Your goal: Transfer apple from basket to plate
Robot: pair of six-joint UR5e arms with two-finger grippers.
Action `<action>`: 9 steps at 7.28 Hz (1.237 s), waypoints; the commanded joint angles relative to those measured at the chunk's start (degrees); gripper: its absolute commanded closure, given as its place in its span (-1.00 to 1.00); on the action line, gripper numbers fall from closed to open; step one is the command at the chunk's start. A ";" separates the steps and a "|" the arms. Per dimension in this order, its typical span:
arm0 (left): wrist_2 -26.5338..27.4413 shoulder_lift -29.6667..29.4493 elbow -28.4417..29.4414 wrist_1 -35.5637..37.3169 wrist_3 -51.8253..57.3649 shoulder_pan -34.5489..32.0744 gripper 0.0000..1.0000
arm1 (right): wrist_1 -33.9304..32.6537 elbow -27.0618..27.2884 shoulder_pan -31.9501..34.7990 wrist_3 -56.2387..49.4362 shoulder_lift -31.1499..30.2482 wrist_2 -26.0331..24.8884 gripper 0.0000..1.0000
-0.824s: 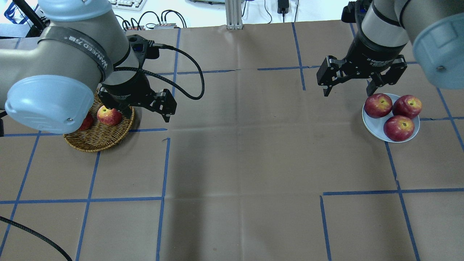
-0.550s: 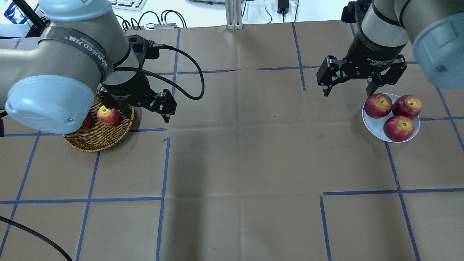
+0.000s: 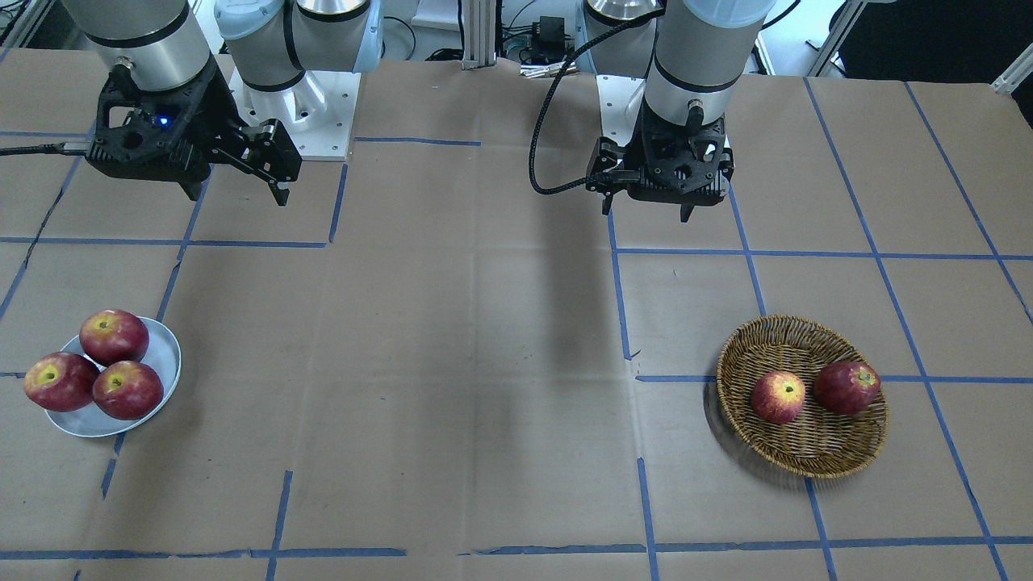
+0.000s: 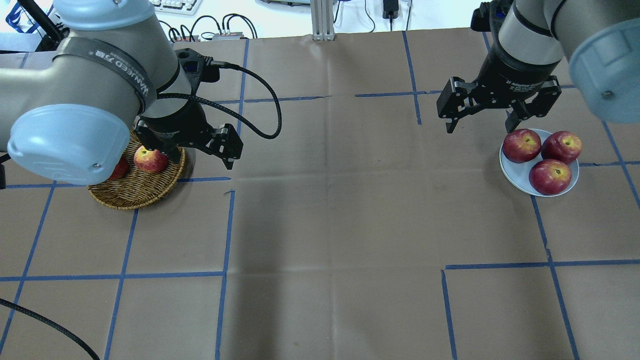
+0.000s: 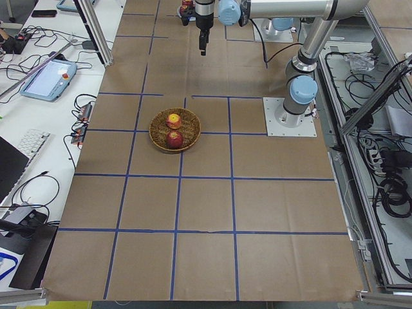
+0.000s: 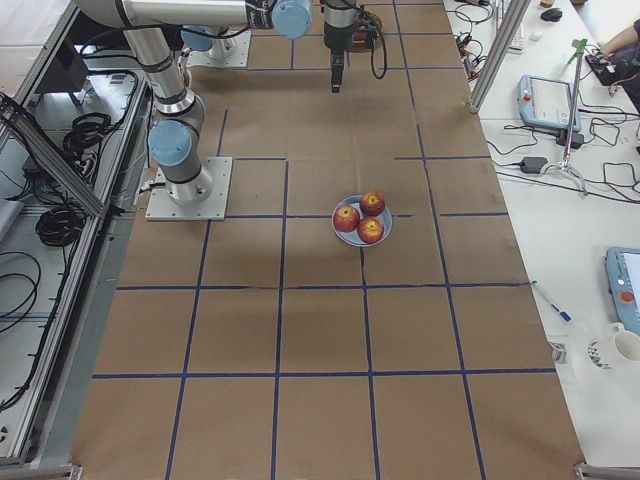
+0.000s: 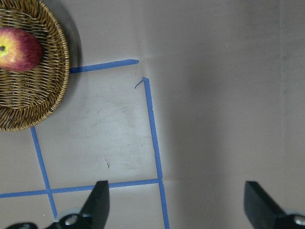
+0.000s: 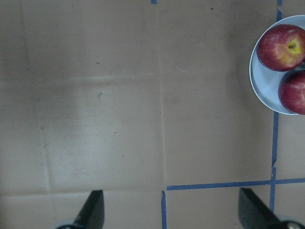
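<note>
While the pale apple (image 3: 778, 397) sits in the basket (image 3: 795, 340) with nothing holding it, most of the risk lies in the pickup and the landing. A darker apple (image 3: 846, 387) lies just beside it, so a finger coming down on that side could shove the neighbour or close on the wrong fruit. The basket is light and shallow; a finger catching its rim could probably drag or tip it. On the far side, the plate (image 3: 167, 349) already carries three red apples (image 3: 127, 390) crowded together, leaving only a strip of bare dish. A fourth set down there could well roll off onto the table (image 3: 484, 363) or knock one of the others out.

The left gripper (image 3: 646, 208) hangs high with its fingers spread wide and nothing between them. It is closer to the robot's base than the basket and offset toward the middle of the table. In its own wrist camera the apple shows at the upper left corner, well away from the gap between the fingers, so a sideways shift and a descent seem needed first. The right gripper (image 3: 238, 194) also stands spread and empty, above the table, well behind the plate.
</note>
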 commanded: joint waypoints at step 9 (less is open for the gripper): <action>0.26 0.01 -0.15 1.18 -0.71 0.18 -0.99 | 0.00 -0.02 0.04 0.00 0.00 -0.04 -0.99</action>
